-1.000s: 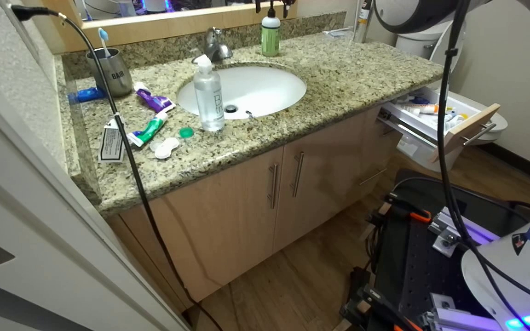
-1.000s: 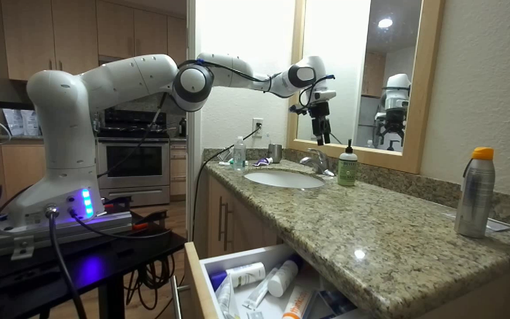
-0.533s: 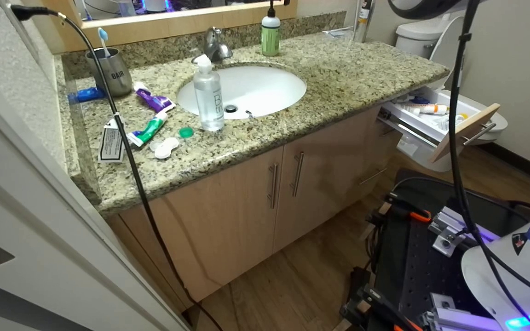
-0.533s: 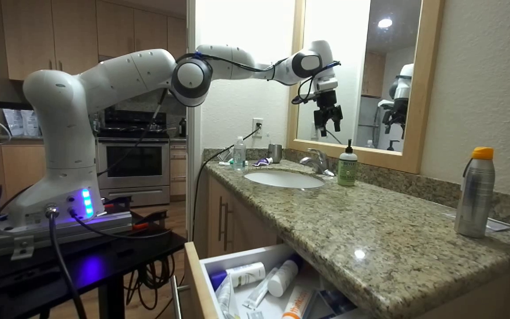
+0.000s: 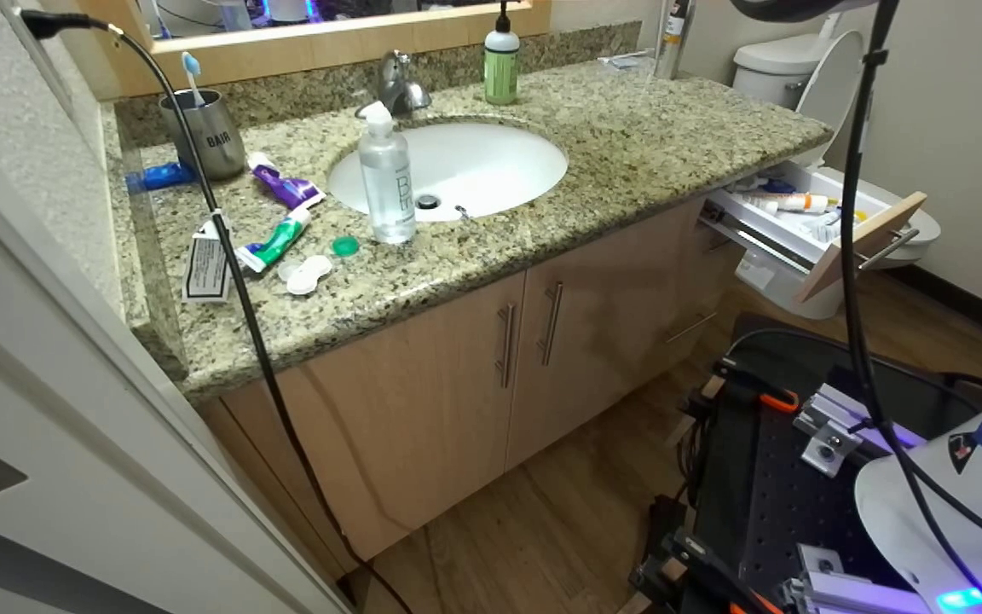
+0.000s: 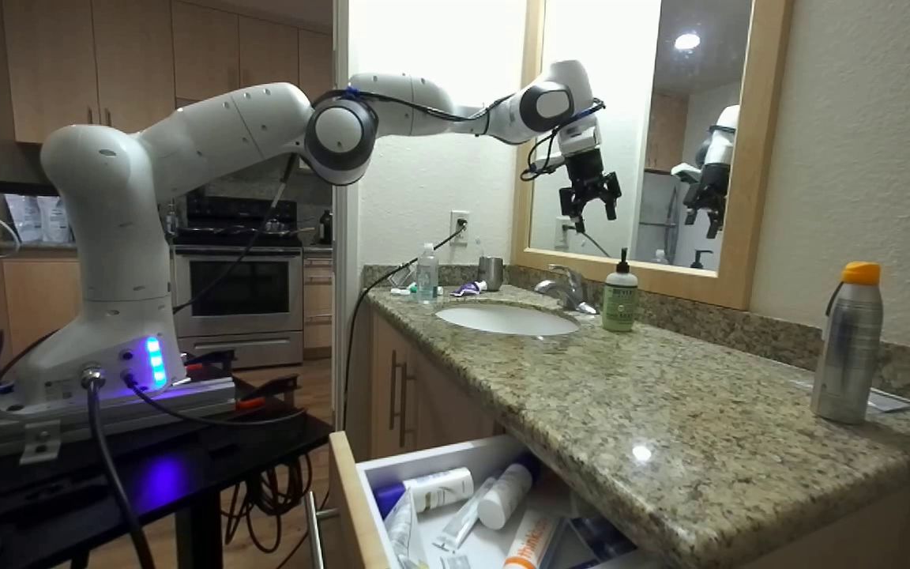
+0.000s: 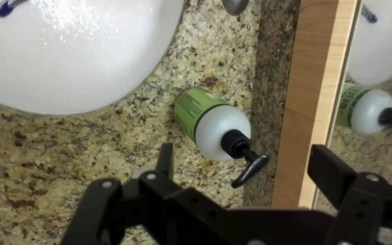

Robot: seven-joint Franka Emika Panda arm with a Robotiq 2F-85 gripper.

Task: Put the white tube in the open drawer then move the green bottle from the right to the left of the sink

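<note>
The green bottle, with its white shoulder and black pump, stands upright on the counter beside the faucet, to the right of the sink. Above it hangs my gripper, jaws wide apart and nothing held. In the wrist view the pump of the green bottle appears between the spread fingertips of the gripper, farther off and not touched. Among the toiletries in the open drawer lies a slim white tube, probably the white tube; its marking is too small to read. The gripper is out of frame in an exterior view.
A chrome faucet and wooden mirror frame border the bottle. Left of the sink are a clear pump bottle, a metal cup, a purple tube and a green tube. A spray can stands far right.
The arm has risen, lifting the gripper higher above the bottle, and the wrist has turned and tilted so both fingers now show. The bottle and drawer contents have not moved.
</note>
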